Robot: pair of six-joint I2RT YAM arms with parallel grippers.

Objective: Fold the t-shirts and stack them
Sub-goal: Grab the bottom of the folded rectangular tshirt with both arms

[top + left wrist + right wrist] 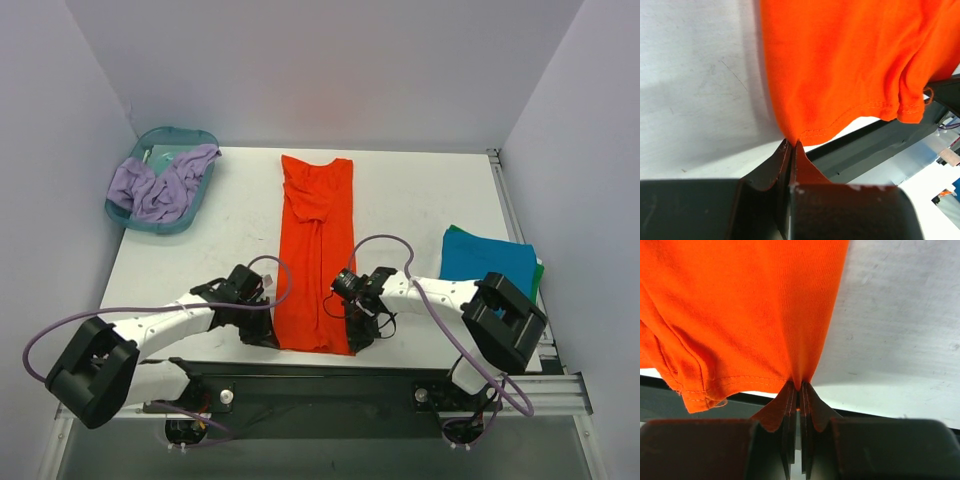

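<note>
In the 2 wrist views the orange-red t-shirt (850,65) runs off the top edge. Its hem corners vanish between the pinched fingers of the left gripper (791,146) and right gripper (800,386). From above, the green t-shirt (540,272) is only a sliver, seemingly under the teal-blue t-shirt (487,256).

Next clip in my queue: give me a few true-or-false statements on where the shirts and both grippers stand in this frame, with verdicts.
1. The left gripper is shut on a near corner of the orange-red t-shirt. True.
2. The right gripper hangs open above the shirt. False: it is shut on the shirt's other near corner.
3. The orange-red t-shirt lies in the basin. False: it lies as a long strip down the middle of the table; the basin holds a lavender cloth.
4. A folded teal-blue t-shirt lies on a green t-shirt at the table's right side. True.
</note>
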